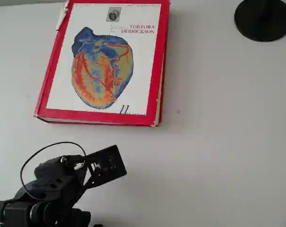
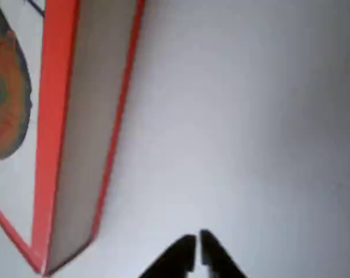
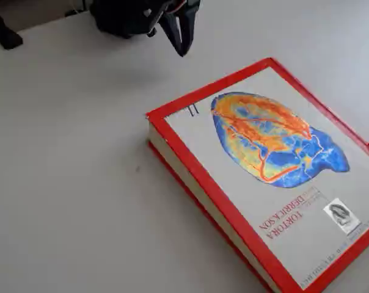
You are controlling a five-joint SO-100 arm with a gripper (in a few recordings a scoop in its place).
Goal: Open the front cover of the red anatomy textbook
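Flat on the pale, matte bench (image 1: 218,142) lies the red anatomy textbook (image 1: 105,64) — a thick rectangular hardcover, closed. Its front cover (image 3: 276,183) is a stiff board with a glossy red border around a white panel, printed with a blue-and-orange heart picture (image 3: 273,137) and red "TORTORA DERRICKSON" lettering (image 3: 288,221). Along the book's side the page block (image 2: 88,145) shows as a dull grey-tan band between the two thin red cover edges, and one corner of the book looks slightly scuffed in the overhead view.

Near the short bottom edge, apart from the book and touching nothing, hangs the black end effector (image 2: 197,255). Its two tapered, pointed fingers (image 3: 181,30) sit nearly together, with only a thin slit between the tips, and they hold nothing. The arm (image 1: 53,189) behind it is dark plastic with a thin black cable (image 1: 39,153) looping over it.

Farther from the book, past its top-right corner in the overhead view, stands a round black disc base (image 1: 263,19).
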